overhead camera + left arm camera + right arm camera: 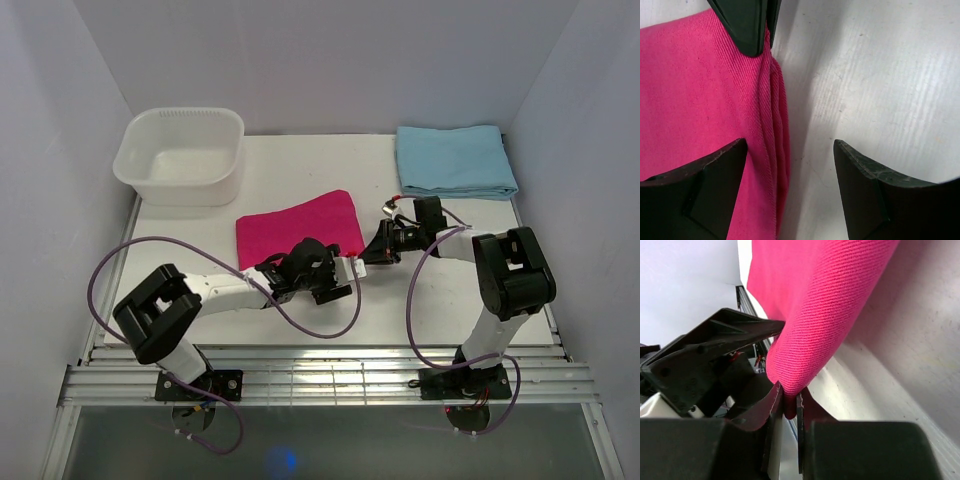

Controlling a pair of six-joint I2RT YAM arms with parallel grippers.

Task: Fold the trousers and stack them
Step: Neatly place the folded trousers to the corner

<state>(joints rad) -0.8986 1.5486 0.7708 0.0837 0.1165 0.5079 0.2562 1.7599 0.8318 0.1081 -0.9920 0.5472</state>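
Top external: trousers (295, 225) lie as a folded magenta rectangle mid-surface (300, 165), between the white tub (180, 180) and the blue cloth (455, 160). Both arms meet at the near right corner.

Right wrist: right claw (788, 396) pinched narrow on that corner; fabric rises from its tips, lifted off the surface.

Left wrist: left claw (789, 145) wide, holding nothing, straddling the layered folded edge, one finger over cloth, one over bare surface.

Judgement: second grasp for the next fold. The left claw should sink low, gather every layer, stay clear of the right tips, then both lift evenly.
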